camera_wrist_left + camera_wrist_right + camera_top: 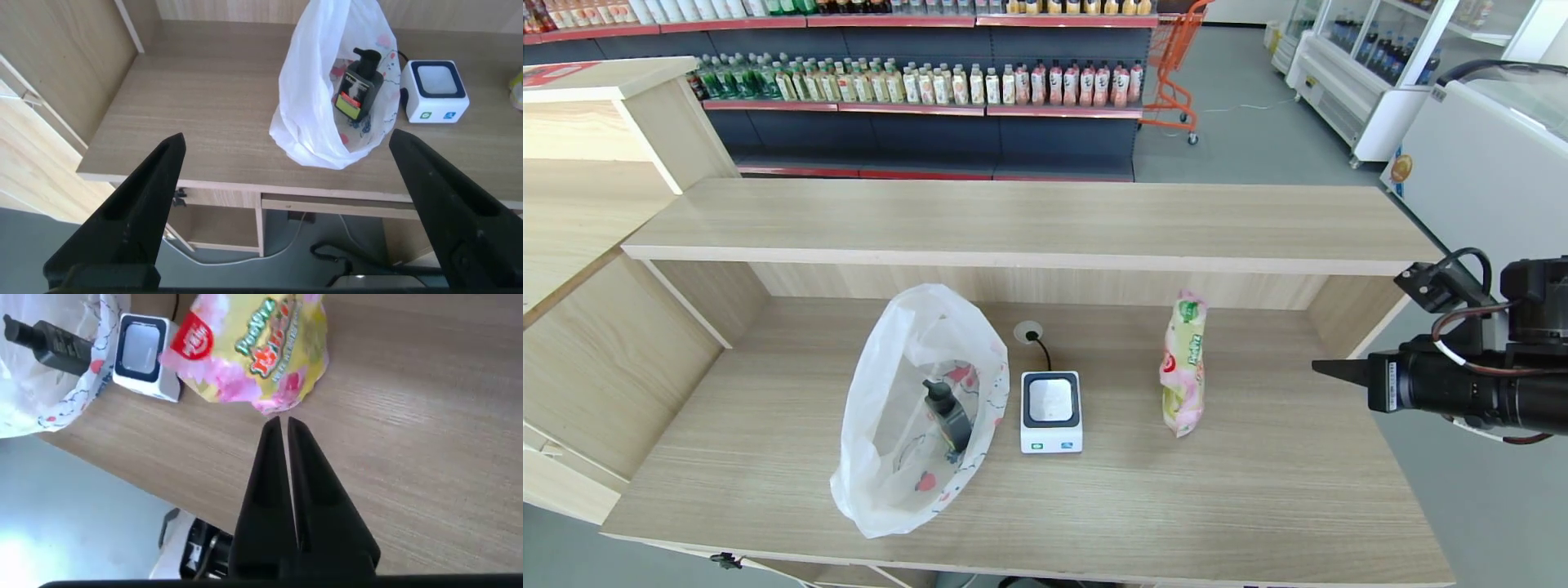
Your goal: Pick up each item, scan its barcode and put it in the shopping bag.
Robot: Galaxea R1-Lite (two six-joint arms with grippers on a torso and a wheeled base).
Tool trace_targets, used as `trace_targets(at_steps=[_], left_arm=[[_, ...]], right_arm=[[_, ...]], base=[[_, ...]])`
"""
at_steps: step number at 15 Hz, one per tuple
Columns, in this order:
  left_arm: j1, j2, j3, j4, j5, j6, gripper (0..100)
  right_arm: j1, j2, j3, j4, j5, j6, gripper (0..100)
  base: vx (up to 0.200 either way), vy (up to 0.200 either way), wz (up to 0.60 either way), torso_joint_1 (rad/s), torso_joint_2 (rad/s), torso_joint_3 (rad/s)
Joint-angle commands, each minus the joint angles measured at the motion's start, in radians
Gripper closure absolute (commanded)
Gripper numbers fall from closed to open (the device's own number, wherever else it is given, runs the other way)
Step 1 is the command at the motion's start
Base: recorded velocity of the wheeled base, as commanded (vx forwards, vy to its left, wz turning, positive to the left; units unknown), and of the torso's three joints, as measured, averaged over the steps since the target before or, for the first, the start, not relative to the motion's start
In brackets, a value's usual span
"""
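A white plastic shopping bag (907, 408) lies open on the wooden counter, with a black pump bottle (949, 416) inside it. A white barcode scanner (1051, 411) stands just right of the bag. Further right, a pink and green snack pouch (1183, 363) stands upright. My right gripper (1331, 369) hovers at the counter's right end, shut and empty, pointing left at the pouch. In the right wrist view its tips (283, 425) sit just short of the pouch (253, 351). My left gripper (286, 140) is open and empty, off the counter's front edge, facing the bag (319, 122) and bottle (357, 82).
The counter (1176, 490) has a raised back shelf (1029, 220) and side walls. The scanner's black cable (1042, 349) runs into a grommet behind it. Bare wood lies in front of the pouch and left of the bag. Store shelves, freezers and an orange cart stand beyond.
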Motion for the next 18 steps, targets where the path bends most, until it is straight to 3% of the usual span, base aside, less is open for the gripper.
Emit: trace_targets(at_steps=[1, 3, 4, 10, 11, 14, 16, 18], left_arm=[[0.000, 0.000, 0.000, 0.000, 0.000, 0.000, 0], [0.000, 0.000, 0.000, 0.000, 0.000, 0.000, 0], [0.000, 0.000, 0.000, 0.000, 0.000, 0.000, 0], [0.000, 0.000, 0.000, 0.000, 0.000, 0.000, 0], [0.000, 0.001, 0.000, 0.000, 0.000, 0.000, 0], [0.000, 0.000, 0.000, 0.000, 0.000, 0.000, 0], [0.000, 0.000, 0.000, 0.000, 0.000, 0.000, 0], [0.000, 0.000, 0.000, 0.000, 0.000, 0.000, 0]], right_arm=[[-0.001, -0.020, 0.002, 0.001, 0.000, 0.005, 100], [-0.001, -0.029, 0.003, -0.001, 0.002, 0.039, 100], [-0.002, -0.030, 0.005, 0.001, 0.002, 0.045, 0], [0.025, 0.037, -0.026, 0.001, 0.000, 0.144, 0], [0.050, 0.077, -0.055, 0.001, -0.012, 0.227, 0], [0.153, 0.194, -0.149, -0.003, -0.171, 0.462, 0], [0.196, 0.258, -0.215, 0.001, -0.210, 0.555, 0], [0.226, 0.322, -0.273, 0.004, -0.234, 0.563, 0]], base=[[0.000, 0.000, 0.00, 0.000, 0.00, 0.000], [0.000, 0.000, 0.00, 0.000, 0.00, 0.000], [0.000, 0.000, 0.00, 0.000, 0.00, 0.000], [0.000, 0.000, 0.00, 0.000, 0.00, 0.000], [0.000, 0.000, 0.00, 0.000, 0.00, 0.000], [0.000, 0.000, 0.00, 0.000, 0.00, 0.000], [0.000, 0.000, 0.00, 0.000, 0.00, 0.000], [0.000, 0.000, 0.00, 0.000, 0.00, 0.000]])
